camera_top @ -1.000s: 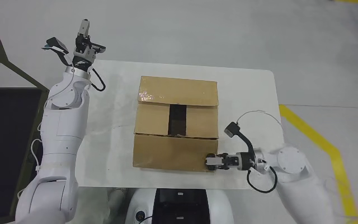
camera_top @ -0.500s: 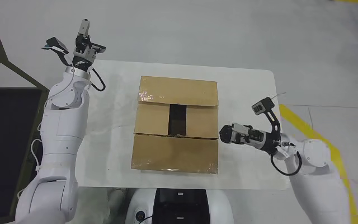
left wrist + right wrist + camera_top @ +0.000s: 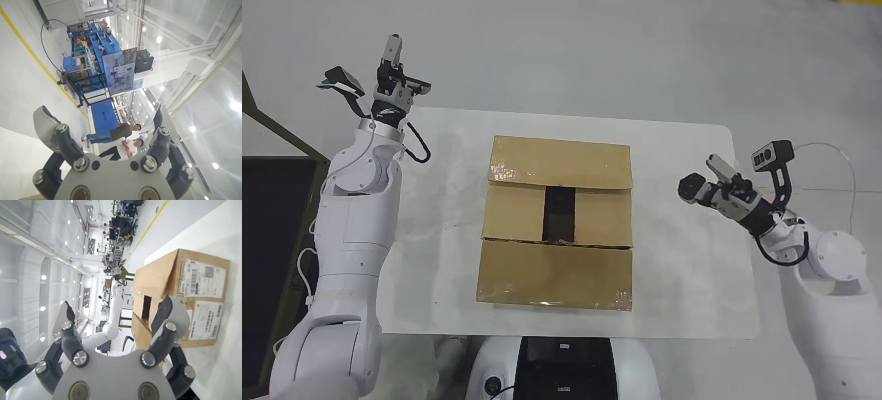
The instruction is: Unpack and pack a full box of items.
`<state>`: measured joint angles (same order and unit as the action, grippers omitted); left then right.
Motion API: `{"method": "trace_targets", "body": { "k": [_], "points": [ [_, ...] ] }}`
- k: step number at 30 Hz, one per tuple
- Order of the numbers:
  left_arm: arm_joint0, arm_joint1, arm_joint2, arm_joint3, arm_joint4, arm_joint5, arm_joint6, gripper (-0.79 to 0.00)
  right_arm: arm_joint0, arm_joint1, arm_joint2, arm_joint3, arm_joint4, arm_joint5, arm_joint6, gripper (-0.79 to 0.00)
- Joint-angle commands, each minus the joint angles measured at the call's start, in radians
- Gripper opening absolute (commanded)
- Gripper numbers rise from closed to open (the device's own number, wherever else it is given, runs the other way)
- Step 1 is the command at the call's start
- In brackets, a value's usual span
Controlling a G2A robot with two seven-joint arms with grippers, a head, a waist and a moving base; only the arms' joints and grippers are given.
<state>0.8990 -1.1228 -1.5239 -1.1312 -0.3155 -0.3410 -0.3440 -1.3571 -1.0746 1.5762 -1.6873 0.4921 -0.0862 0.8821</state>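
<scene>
- Table (image 3: 442,270): box (image 3: 557,225) sits at centre, hardly shifted vs 1 s ago; flaps folded in.
- R gripper (image 3: 699,177): was at box's 5 o'clock corner, has swung out to its 3 o'clock, well apart from it. Fingers spread wide, holding nothing. Reckon it gave up that corner, so flaps aren't opened and unpacking hasn't begun.
- L gripper (image 3: 399,63): parked past table's 11 o'clock corner, no change; fingers wide apart, empty.
- Dark slot (image 3: 560,213) btwn flaps: contents can't be made out.

Box (image 3: 556,270) — centre of table (image 3: 682,290)
</scene>
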Motion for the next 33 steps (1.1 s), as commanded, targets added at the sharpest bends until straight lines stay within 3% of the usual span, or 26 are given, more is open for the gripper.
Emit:
{"method": "trace_targets", "body": {
  "k": [1, 26, 30, 33],
  "points": [
    [0.0, 0.0, 0.0, 0.0, 0.0, 0.0, 0.0, 0.0, 0.006, 0.0, 0.0, 0.008, -0.009, 0.003, -0.014, 0.0],
    [0.005, 0.0, 0.001, -0.005, 0.004, 0.002, -0.001, 0.0, 0.017, 0.001, -0.005, 0.022, -0.028, 0.01, -0.032, 0.0],
    [0.034, 0.005, -0.014, -0.034, -0.032, 0.03, -0.085, 0.0, 0.017, 0.001, -0.005, 0.022, -0.028, 0.01, -0.032, 0.0],
    [0.066, 0.014, -0.041, -0.051, -0.102, 0.033, -0.234, 0.0, 0.017, 0.001, -0.005, 0.022, -0.028, 0.01, -0.032, 0.0]
  ]
}}
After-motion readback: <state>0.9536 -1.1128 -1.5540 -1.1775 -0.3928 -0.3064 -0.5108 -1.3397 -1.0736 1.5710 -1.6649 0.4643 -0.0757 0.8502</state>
